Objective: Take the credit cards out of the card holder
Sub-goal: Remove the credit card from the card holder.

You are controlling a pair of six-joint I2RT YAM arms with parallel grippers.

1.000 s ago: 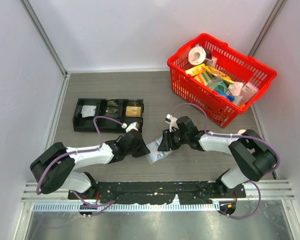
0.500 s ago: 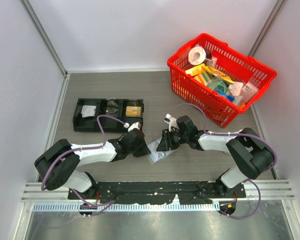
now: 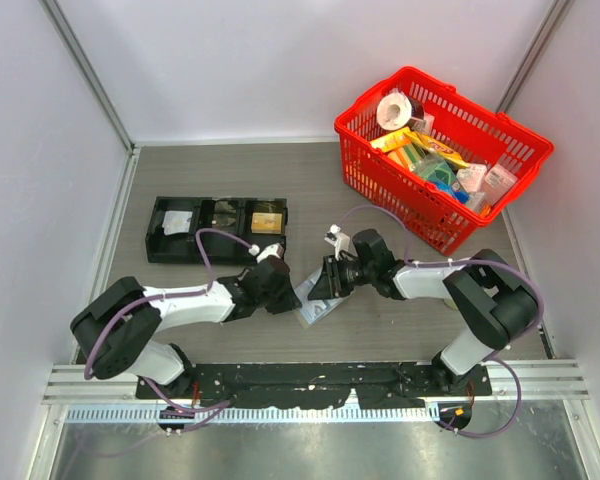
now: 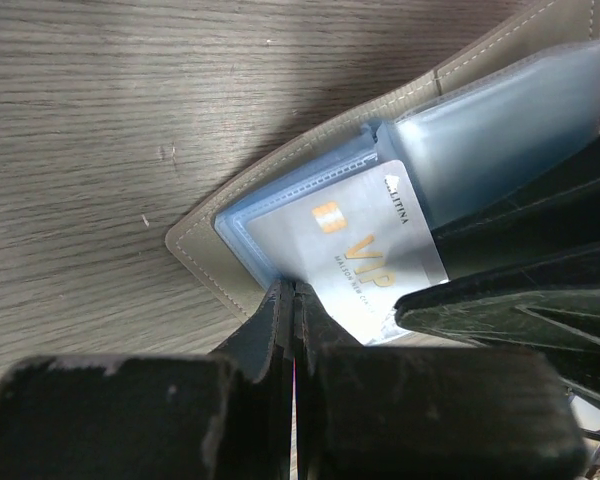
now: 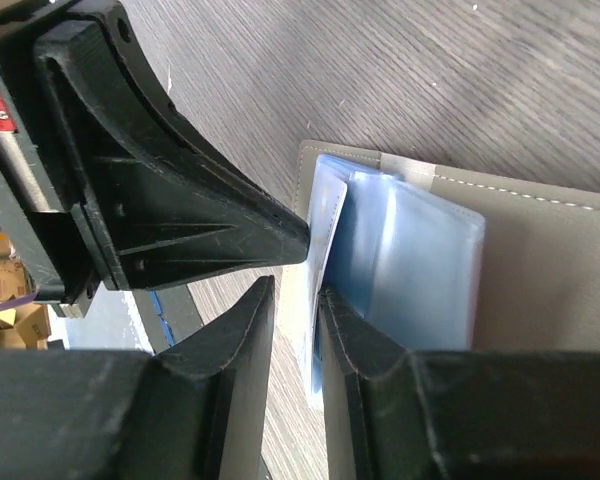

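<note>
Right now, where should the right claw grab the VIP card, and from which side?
Take the VIP card by its free edge, which stands lifted off the clear sleeves. Bring the right claw in from the card holder's outer edge, one finger per face. The left claw sits beside that edge, so probably keep clear of its tip.

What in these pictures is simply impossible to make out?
- Top external: left gripper and right gripper cover most of the card holder.
- Left wrist: the right gripper hides part of the credit card; any cards beneath cannot be counted.
- Right wrist: card edge-on, face unreadable.
- Top external: red basket items too small to name.
</note>
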